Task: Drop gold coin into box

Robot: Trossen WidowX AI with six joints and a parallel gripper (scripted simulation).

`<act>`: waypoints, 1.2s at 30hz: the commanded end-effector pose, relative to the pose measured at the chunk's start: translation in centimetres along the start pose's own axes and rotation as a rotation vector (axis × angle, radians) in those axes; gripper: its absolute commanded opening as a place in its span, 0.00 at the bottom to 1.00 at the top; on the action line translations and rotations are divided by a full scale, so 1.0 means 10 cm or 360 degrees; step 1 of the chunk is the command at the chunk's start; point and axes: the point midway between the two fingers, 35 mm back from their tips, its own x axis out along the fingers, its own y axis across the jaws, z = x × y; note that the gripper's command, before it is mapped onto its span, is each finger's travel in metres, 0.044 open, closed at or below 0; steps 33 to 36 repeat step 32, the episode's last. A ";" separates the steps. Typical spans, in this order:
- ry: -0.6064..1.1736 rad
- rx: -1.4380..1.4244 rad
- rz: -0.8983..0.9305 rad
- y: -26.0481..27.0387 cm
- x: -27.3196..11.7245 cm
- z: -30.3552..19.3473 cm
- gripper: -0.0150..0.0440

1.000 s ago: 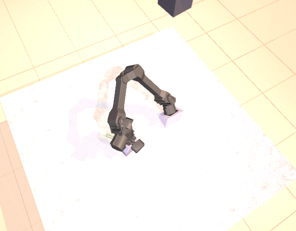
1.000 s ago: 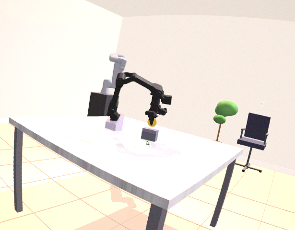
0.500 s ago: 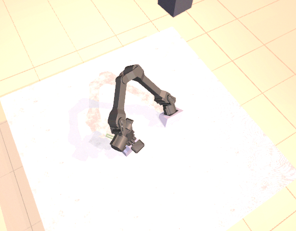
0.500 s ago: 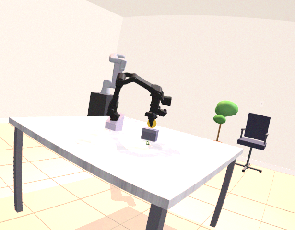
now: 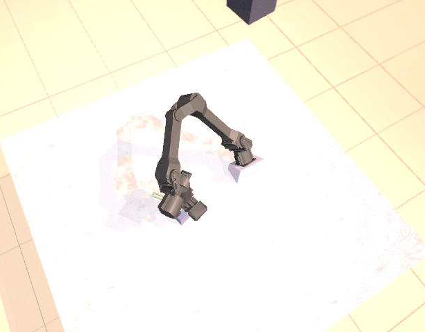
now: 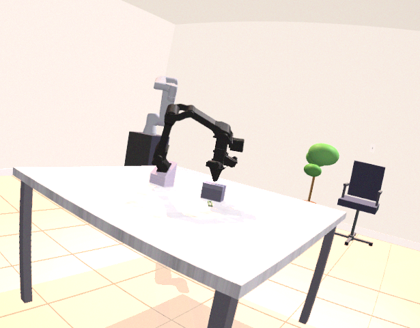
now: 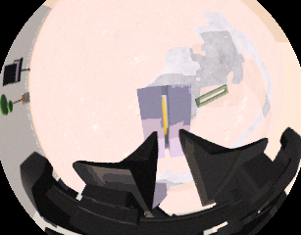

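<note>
The gold coin point(image 7: 165, 117) shows in the wrist view as a thin yellow line within the lid slot of the grey box point(image 5: 182, 216) point(image 6: 212, 192) point(image 7: 151, 104). No part of it shows above the box in the exterior view. How deep it sits is hard to tell. My gripper point(image 6: 215, 179) point(image 7: 168, 133) is open, with a gap between its fingertips and nothing in it. It points down just above the box lid. The green holder point(image 5: 153, 194) point(image 6: 210, 206) point(image 7: 211, 93) lies beside the box, and its groove is empty. In the top view the arm hides the fingertips and part of the box.
The arm's base stands on a pale block point(image 5: 237, 172) point(image 6: 162, 178) on the white table point(image 5: 240, 268) point(image 6: 107, 197). The arm arches from there to above the box. A dark pedestal point(image 5: 253, 10) point(image 6: 139, 148) with another grey arm point(image 6: 166, 102) stands beyond the table.
</note>
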 end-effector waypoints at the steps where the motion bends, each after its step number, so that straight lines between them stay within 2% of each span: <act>1: 0.0000 0.0000 -0.0001 0.00 0.00 0.00 0.53; 8: 0.0000 0.0000 -0.0001 0.00 0.00 0.00 0.53; 16: 0.0000 -0.0001 0.0000 0.00 -0.20 0.00 0.88; 19: 0.0008 -0.0006 -0.0005 -0.01 -0.51 -0.02 1.00; 21: 0.0010 -0.0007 -0.0008 -0.01 -0.61 -0.04 1.00; 36: 0.0010 -0.0007 -0.0008 -0.01 -0.61 -0.04 1.00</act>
